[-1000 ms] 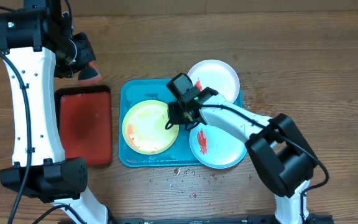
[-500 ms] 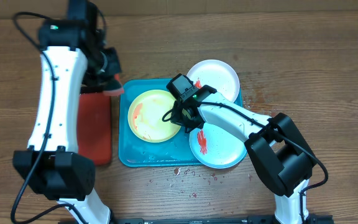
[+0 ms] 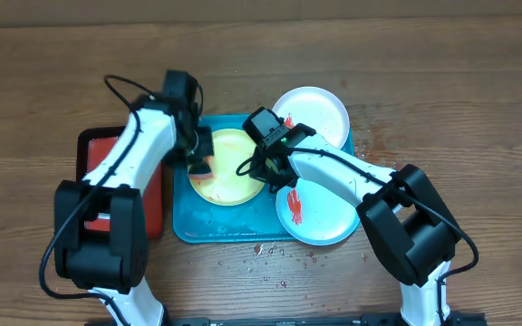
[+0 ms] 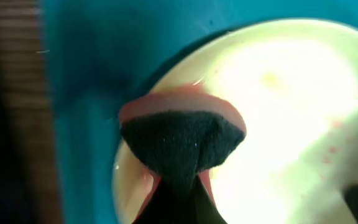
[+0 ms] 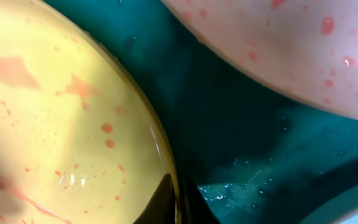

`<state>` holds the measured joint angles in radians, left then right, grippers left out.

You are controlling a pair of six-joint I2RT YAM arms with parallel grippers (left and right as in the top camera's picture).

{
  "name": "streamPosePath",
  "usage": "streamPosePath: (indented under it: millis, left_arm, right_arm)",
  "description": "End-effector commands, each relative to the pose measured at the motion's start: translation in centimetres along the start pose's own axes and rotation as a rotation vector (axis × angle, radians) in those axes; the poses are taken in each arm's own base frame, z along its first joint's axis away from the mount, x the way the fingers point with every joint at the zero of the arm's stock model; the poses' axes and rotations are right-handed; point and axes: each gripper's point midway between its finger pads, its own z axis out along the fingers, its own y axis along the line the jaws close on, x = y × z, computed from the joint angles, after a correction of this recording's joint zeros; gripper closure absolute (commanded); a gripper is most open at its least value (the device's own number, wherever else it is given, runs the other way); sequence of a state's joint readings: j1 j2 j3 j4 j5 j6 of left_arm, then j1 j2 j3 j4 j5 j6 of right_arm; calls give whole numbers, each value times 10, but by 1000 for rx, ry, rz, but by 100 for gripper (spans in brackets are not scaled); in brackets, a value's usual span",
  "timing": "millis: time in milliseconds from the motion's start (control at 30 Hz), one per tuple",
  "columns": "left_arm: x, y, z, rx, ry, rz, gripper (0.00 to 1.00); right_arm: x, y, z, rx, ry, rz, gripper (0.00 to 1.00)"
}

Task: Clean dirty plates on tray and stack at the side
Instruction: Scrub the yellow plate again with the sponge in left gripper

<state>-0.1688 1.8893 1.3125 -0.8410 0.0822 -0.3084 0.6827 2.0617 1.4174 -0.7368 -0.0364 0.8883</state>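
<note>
While the left hand pinches a dark-faced pink sponge between its fingers, it lowers that sponge toward the left edge of the small round yellow-green rimmed plate. The right hand is closed on the same plate's right rim, its fingers nipping the thin lip to steady it. The plate lies in the far left part of the large turquoise plastic tray, streaked and spotted with red sauce. To its right, a light-blue rimmed plate sits near and a white plate far. Both are smeared, and both overhang the tray's edge onto the wooden table. A smaller red tray lies just to the left. The plate looks light and rigid and, wet with sauce, likely slick. It would probably skate under the sponge unless gripped at the rim, where the raised lip gives fingers something to bite. The sponge should give and drag.
</note>
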Motion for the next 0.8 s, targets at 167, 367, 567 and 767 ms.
streamPosePath:
  millis: [167, 367, 567, 767]
  left_arm:
    - [36, 3, 55, -25, -14, 86, 96]
    - [86, -27, 60, 215, 149, 247, 96]
    - [123, -83, 22, 650, 252, 448, 96]
    - [103, -75, 29, 544, 207, 421, 96]
  right_arm:
    - [-5, -8, 7, 33, -23, -27, 96]
    - [-5, -8, 7, 31, -23, -27, 96]
    - [-6, -6, 7, 25, -28, -43, 96]
    - [-6, -6, 7, 24, -28, -43, 96]
